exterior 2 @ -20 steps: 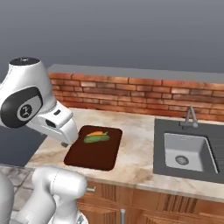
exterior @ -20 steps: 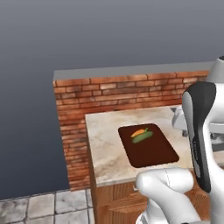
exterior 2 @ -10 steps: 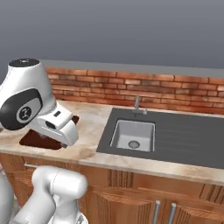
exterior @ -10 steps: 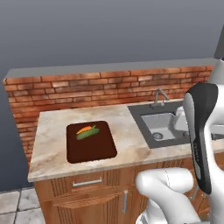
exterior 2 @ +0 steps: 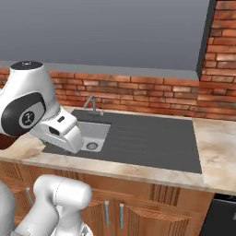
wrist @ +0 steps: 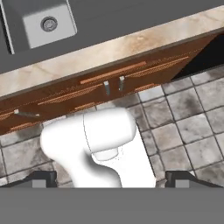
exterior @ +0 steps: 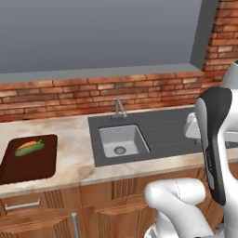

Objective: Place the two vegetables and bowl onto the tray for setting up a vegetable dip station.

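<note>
Nearby, the two-finger gripper (wrist: 112, 177) hangs with its jaws wide apart, holding nothing. Farther off, the flat dark reddish-brown tray (exterior: 28, 162) sits at the counter's left end; orange carrot (exterior: 29, 144) and slender green cucumber (exterior: 29, 148) at its far edge. Both look light, rigid, slippery; pinch mid-length.

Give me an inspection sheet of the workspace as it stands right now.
Surface: marble counter over wooden cabinets, with a grey sink and tap.
Job's things: carrot and cucumber lie together on the dark tray, far left; bowl nothing seen.
Clutter: nothing seen.
End effector: open, holding nothing, aimed down at the tiled floor.
Cables: nothing seen.
Surroundings: brick wall, brick column at right.
</note>
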